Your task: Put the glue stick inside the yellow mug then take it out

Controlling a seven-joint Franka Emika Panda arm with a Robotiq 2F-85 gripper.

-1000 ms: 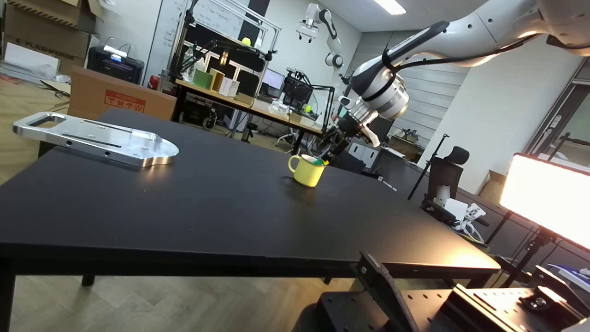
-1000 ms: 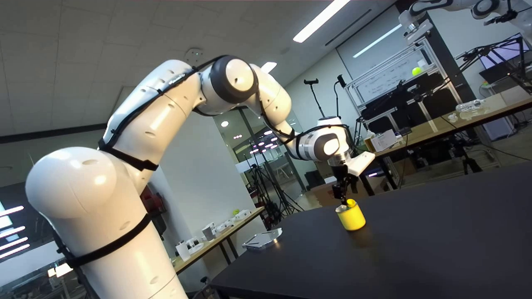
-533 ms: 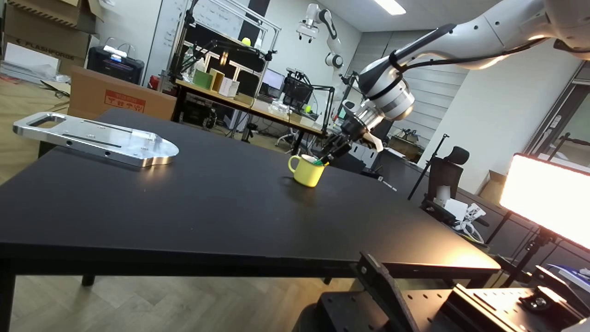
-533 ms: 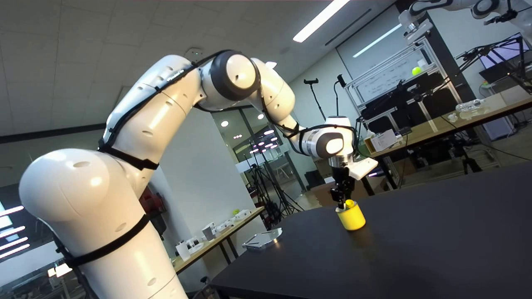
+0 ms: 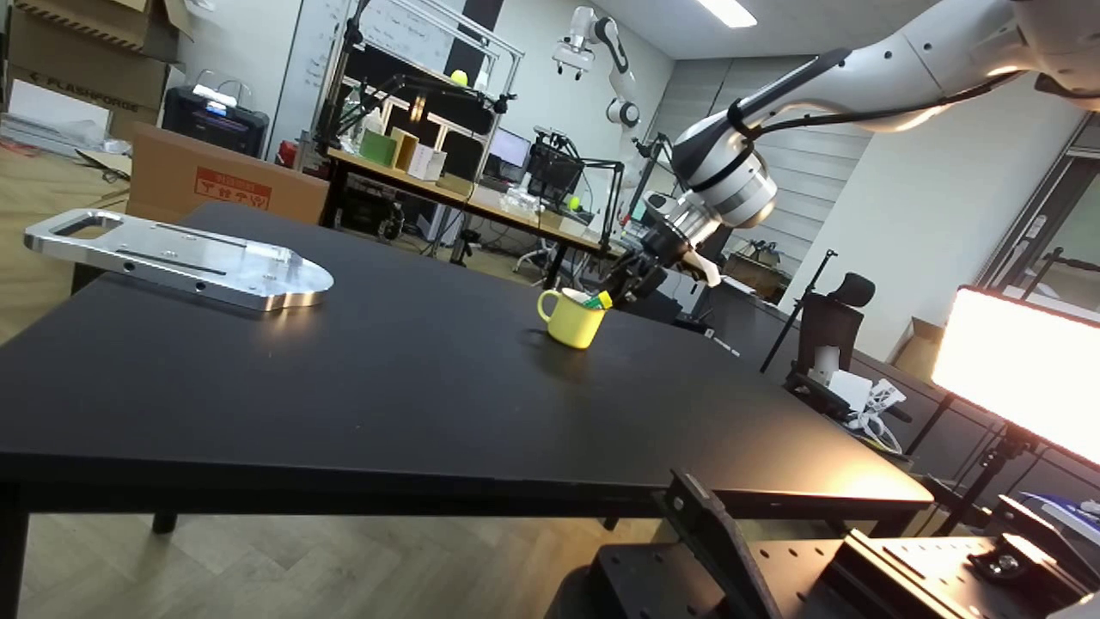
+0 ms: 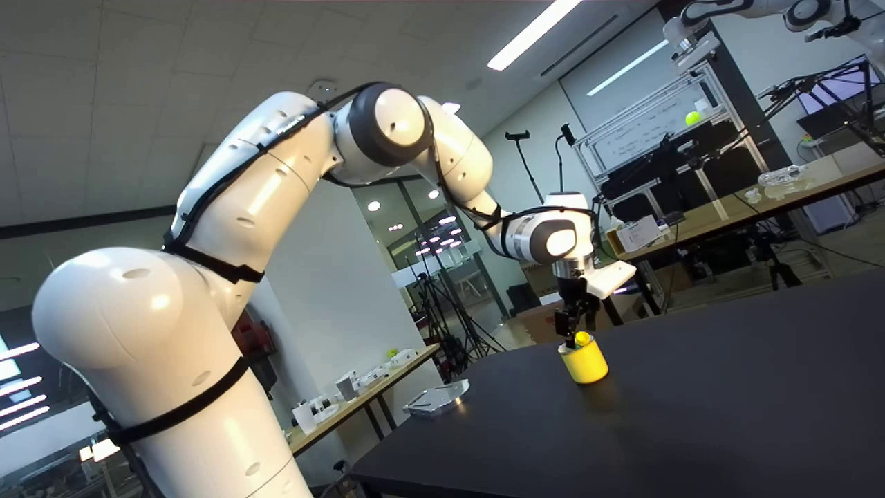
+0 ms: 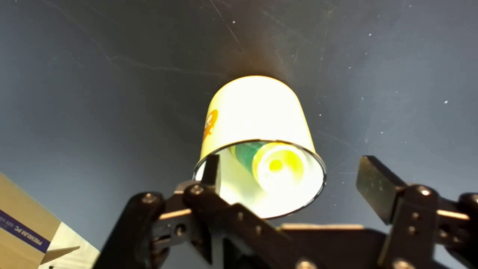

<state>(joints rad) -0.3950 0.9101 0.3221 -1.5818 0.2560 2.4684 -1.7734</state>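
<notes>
Evidently, the first half of the task looks done: we see the glue stick (image 7: 267, 160) inside the yellow mug (image 7: 257, 110), leaning, with its yellow end up by the rim and its green part reaching farther in. In an exterior view that end shows above the rim on the mug's right, opposite the handle. The mug stands on its base on the worktop (image 5: 378, 404).

The claw (image 7: 293, 178) is wide, its fingers (image 7: 379, 188) well apart, and holds nothing that we can see. In the wrist view the finger on the left overlaps the mug's mouth, while the one on the right hangs outside, apart from the rim; whether the left tip dips inside or is only above, we cannot make out. The yellow end shows between the two, nearer the left.

So we put the task at about halfway: in is done, out is not. What is left, as we judge it, is to close on the yellow end and draw the stick up past the rim. Where it goes after that, the task does not say. Closing too low might pinch the mug's wall too.
</notes>
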